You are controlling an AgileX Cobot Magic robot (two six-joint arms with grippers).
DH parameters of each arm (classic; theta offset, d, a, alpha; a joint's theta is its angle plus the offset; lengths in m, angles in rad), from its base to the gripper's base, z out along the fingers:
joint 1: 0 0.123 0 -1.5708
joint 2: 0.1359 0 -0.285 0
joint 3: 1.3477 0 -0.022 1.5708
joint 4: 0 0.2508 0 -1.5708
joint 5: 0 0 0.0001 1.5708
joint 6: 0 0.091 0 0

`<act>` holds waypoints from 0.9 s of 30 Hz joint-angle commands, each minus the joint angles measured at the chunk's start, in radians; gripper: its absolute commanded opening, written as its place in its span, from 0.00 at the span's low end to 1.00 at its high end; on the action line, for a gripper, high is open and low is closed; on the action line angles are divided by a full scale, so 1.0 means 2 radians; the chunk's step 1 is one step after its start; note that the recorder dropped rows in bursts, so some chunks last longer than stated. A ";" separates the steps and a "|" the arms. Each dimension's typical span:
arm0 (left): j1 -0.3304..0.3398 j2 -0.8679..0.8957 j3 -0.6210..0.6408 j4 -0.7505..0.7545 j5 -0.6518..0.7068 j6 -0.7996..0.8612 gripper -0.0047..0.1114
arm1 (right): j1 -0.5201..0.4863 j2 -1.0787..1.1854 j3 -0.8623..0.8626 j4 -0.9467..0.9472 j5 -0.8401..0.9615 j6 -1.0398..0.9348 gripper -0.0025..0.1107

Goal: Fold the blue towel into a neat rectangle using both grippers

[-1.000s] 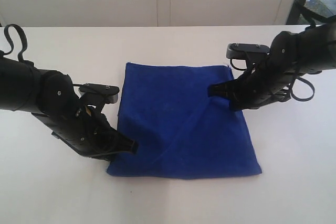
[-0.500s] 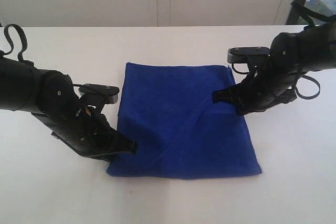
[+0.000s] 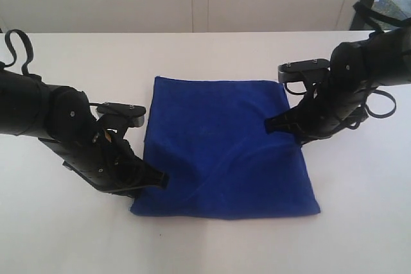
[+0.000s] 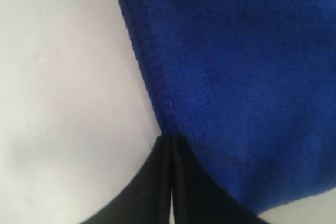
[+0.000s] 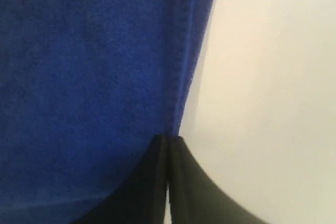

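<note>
Left gripper [image 3: 164, 179]: jaws pressed together at the towel's left edge, close to its near-left corner. In the left wrist view the stitched hem [image 4: 152, 61] runs straight into the tips, so I read this as a pinch on the hem.
Right gripper [image 3: 270, 123]: jaws likewise together, at the towel's right edge about halfway along it. The hem meets the tips in the right wrist view, so probably a pinch too.
Reason for hold: one grip on each side edge lets the cloth be drawn taut and laid over itself evenly, which is my reading of the task.
Table [image 3: 77, 235]: white, bare around the towel.
Blue towel [image 3: 218, 139]: lies on the table between the two arms, mostly flat, roughly rectangular and wider at its near edge.
Crease [image 3: 221, 162]: faint ridge across the towel from the right grip toward the near-left corner, likely from tension between the grips.
Hidden: how much cloth sits inside either pair of jaws, and how many layers the towel has.
Not found: white corner label, possibly underneath or covered.
</note>
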 commanded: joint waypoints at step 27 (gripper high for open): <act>-0.003 0.000 -0.002 -0.004 0.007 0.001 0.04 | 0.004 -0.064 0.019 -0.005 0.086 0.025 0.27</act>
